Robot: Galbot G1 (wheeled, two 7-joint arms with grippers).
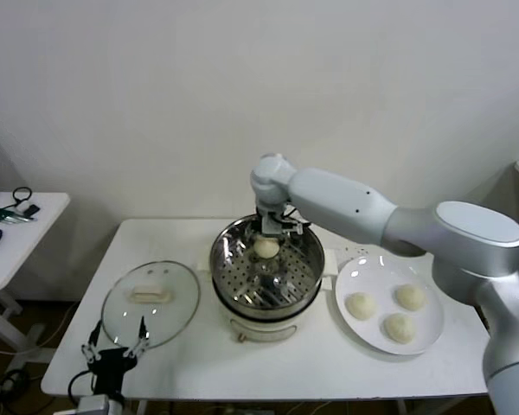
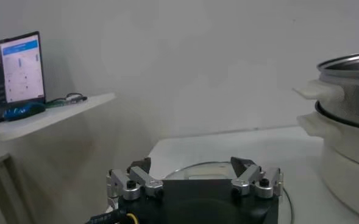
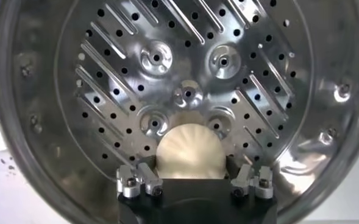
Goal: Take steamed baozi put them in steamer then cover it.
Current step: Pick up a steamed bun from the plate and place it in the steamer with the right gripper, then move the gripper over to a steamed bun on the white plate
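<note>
The right pincer (image 3: 191, 182) is down inside the steamer (image 1: 304, 268), over the far part of its perforated floor, its fingers (image 3: 136, 181) set on either side of one steamed baozi (image 3: 190, 152); whether they press the bun or stand just off it cannot be told. The steamer sits on its cream-white pot base at the middle of the white bench (image 1: 156, 238).

On a white plate (image 1: 362, 281) toward the bench's right edge lie three more buns (image 1: 360, 304).

The left pincer (image 1: 114, 350) hangs released at the bench's near-left corner, just short of the glass cover (image 1: 182, 303). The cover lies flat near the left edge, its rectangular handle (image 1: 149, 295) running left to right.

A white wall stands behind; a side table (image 1: 35, 226) with cables is at far left.
</note>
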